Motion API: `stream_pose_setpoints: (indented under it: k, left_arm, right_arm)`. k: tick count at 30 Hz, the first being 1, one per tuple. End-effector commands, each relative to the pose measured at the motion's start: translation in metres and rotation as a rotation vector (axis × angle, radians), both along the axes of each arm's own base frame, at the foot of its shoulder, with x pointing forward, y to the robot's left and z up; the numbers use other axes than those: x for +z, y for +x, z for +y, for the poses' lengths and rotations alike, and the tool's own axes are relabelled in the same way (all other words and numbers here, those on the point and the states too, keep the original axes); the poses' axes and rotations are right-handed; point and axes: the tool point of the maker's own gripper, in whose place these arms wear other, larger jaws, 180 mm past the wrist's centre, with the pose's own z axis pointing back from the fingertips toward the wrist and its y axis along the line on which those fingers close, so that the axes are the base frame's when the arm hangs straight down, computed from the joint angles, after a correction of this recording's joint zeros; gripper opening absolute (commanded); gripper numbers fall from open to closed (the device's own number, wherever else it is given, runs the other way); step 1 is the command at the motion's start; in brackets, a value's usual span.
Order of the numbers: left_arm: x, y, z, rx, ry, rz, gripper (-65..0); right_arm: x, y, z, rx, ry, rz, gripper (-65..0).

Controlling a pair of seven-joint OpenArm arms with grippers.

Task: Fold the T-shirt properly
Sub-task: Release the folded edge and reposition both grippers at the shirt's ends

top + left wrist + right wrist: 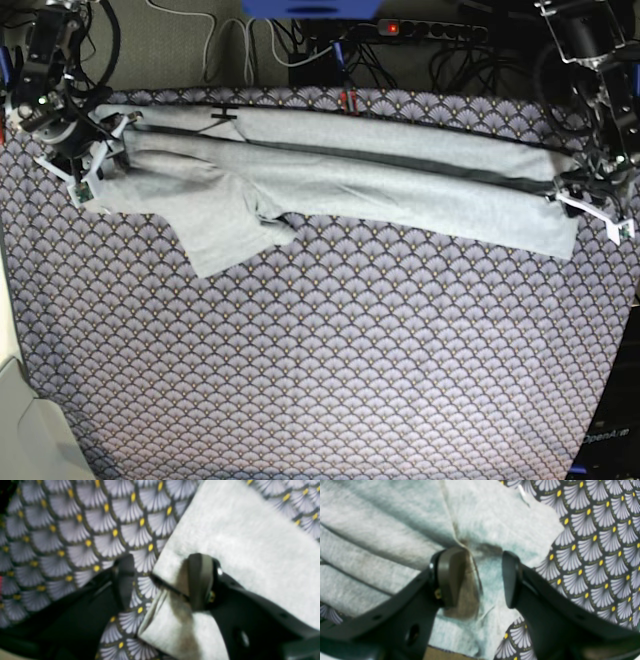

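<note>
Both pincers are spread: the left pincer (160,580) straddles the shirt's (400,185) edge, the right pincer (480,577) straddles a seam.

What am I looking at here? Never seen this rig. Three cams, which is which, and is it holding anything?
It is a two-armed robot at a table, working on folding a shirt. The wide picture looks down from the base; the other two come from cameras on the wrists, looking past each hand.

A purple fan-patterned tablecloth covers the table. Across its far side lies a light grey T-shirt, folded lengthwise into a long band, one sleeve sticking out toward the camera.

The left hand sits at the band's end on the wide picture's right. It is open, straddling the shirt's edge: one finger over cloth, the other over the tablecloth. The right hand is at the other end, open too, over a seam. Neither holds anything.
</note>
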Motion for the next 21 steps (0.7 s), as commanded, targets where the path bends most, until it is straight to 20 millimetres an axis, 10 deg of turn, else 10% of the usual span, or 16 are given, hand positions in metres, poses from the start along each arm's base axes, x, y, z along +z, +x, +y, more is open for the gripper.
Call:
stream_pose_setpoints:
  k: [1, 21]
  left_arm:
    - [0.011, 0.011, 0.004, -0.002, 0.017, -0.029, -31.2]
    - [0.024, 0.032, -0.021, -0.079, 0.026, -0.071, -31.2]
  right_arm:
    - [0.009, 0.007, -0.003, 0.007, -0.006, -0.035, -36.5]
    - [0.009, 0.007, -0.003, 0.008, -0.008, -0.033, -36.5]
